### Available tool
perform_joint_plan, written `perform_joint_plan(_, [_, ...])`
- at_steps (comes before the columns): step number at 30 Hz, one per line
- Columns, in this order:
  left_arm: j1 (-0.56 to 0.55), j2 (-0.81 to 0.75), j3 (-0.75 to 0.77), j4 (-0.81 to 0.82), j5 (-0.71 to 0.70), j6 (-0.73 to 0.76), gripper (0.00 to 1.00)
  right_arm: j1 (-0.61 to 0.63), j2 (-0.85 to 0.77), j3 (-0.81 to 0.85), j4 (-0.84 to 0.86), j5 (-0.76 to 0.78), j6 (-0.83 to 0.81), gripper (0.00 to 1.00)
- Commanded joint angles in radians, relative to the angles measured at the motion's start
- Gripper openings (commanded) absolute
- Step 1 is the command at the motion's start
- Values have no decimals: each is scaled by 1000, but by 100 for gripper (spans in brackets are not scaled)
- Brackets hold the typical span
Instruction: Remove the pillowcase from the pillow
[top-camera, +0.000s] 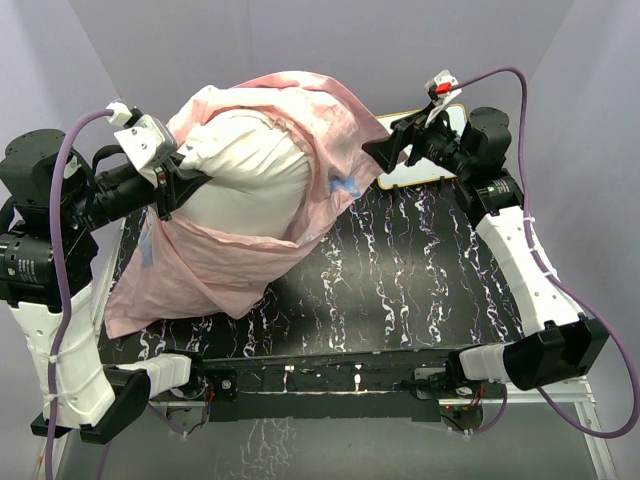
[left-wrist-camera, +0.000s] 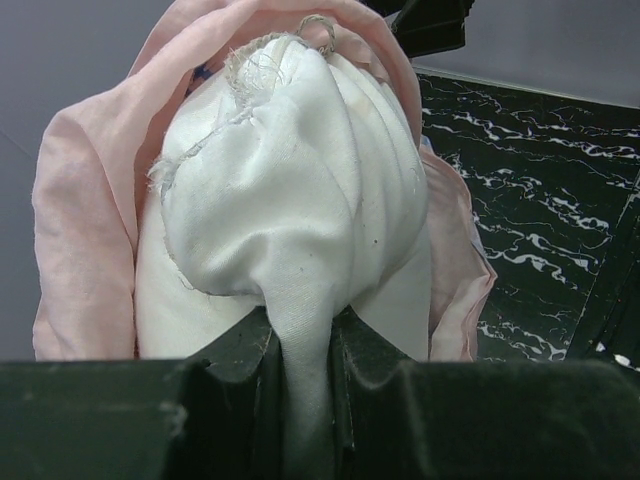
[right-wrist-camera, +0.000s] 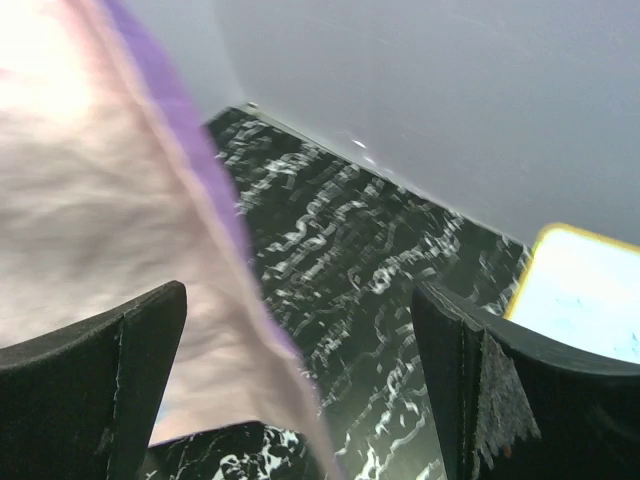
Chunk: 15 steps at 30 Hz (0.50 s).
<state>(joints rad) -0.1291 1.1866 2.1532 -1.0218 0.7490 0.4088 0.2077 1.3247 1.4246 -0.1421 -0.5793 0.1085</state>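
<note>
Centre-left of the top view: the L gripper is clenched on a thin pinch of the pillow. The pillowcase, pale-pink side out, hangs peeled back round it and spills onto the table at lower left. The R gripper gapes wide, holding nothing. In the R wrist view the case's purple hem shows in the gap, nearer the frame-left finger, but can't tell if it's truly between the fingers or just beyond. Whiteboard sits at right edge.

Step in hand, by my read: get R on that hem. Ease in till the hem's well inside the jaws, bite case only w/ no white cloth, then pull toward frame right while L anchors. L's pinch is small & could slip, so pull steady.
</note>
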Motion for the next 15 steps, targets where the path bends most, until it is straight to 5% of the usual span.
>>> perform_joint_plan(1, [3, -16, 12, 93, 45, -1, 0, 4, -30, 27, 137, -303, -13, 99])
perform_joint_plan(3, [3, -16, 14, 92, 49, -5, 0, 3, -11, 37, 141, -353, 16, 97])
perform_joint_plan(7, [3, -20, 28, 81, 53, 0, 0, 4, 32, 73, 89, -249, 45, 74])
perform_joint_plan(10, [3, -11, 64, 56, 64, 4, 0, 4, 74, 115, 42, -163, 48, 53])
perform_joint_plan(13, [3, -3, 95, 34, 77, 8, 0, 4, 82, 132, 74, -108, 71, 15])
perform_joint_plan(15, [3, -3, 105, 26, 79, 10, 0, 3, 79, 139, 100, -97, 84, 8])
